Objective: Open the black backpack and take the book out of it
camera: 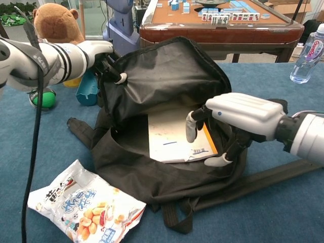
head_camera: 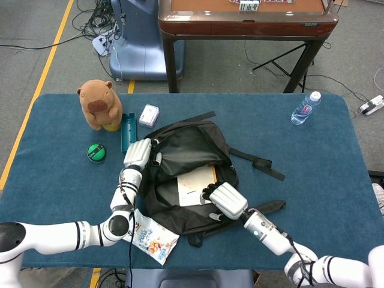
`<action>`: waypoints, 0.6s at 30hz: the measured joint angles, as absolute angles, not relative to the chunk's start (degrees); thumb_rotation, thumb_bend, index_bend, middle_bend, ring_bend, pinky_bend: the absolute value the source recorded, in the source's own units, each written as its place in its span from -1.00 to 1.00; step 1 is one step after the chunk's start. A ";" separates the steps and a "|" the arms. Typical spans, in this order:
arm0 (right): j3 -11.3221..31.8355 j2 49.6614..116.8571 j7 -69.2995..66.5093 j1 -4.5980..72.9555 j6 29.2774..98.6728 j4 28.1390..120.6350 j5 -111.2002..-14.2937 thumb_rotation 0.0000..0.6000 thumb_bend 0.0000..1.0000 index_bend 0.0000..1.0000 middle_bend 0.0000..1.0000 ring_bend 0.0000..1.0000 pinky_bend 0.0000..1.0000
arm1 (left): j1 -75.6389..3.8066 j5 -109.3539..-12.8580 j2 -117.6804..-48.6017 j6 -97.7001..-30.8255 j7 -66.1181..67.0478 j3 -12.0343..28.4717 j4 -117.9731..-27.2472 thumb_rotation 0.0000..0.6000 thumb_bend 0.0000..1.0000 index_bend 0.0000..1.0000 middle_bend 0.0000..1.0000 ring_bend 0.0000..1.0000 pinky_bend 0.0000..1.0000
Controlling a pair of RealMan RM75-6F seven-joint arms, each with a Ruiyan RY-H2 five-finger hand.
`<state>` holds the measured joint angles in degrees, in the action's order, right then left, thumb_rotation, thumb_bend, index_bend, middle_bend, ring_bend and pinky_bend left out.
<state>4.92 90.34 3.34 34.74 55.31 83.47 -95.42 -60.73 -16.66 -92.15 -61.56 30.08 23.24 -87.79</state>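
Note:
The black backpack (head_camera: 191, 150) lies open in the middle of the blue table, also seen in the chest view (camera: 167, 76). Inside it lies the book (head_camera: 193, 185), white-covered with an orange edge (camera: 172, 134). My left hand (head_camera: 139, 155) grips the upper flap's edge at the backpack's left side and holds it back (camera: 98, 50). My right hand (head_camera: 225, 200) reaches into the opening from the right (camera: 238, 116). Its fingers (camera: 191, 126) are spread over the book's right edge and its thumb sits by the lower right corner. It holds nothing that I can see.
A snack bag (head_camera: 153, 237) lies at the front left by the backpack. A capybara plush (head_camera: 100, 105), teal case (head_camera: 127, 132), green disc (head_camera: 96, 152) and small white box (head_camera: 149, 114) stand at the back left. A water bottle (head_camera: 305, 108) is at the back right. Loose straps (head_camera: 258, 161) trail right.

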 measured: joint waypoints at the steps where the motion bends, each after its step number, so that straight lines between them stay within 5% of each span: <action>1: 5.02 91.22 3.42 35.03 55.17 82.56 -95.04 1.00 -0.75 -0.13 -0.21 -0.39 -0.21 | -60.63 -16.64 -92.09 -61.51 30.08 23.22 -87.81 1.00 0.11 0.34 0.47 0.35 0.31; 18: 5.02 100.21 5.15 38.23 55.35 69.42 -91.38 1.00 -0.98 -0.20 -0.35 -0.54 -0.26 | -60.03 -17.04 -91.98 -60.83 29.69 22.99 -87.63 1.00 0.10 0.33 0.47 0.35 0.31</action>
<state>5.02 100.21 5.15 38.23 55.35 69.42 -91.38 -60.03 -17.04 -91.98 -60.83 29.69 22.99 -87.63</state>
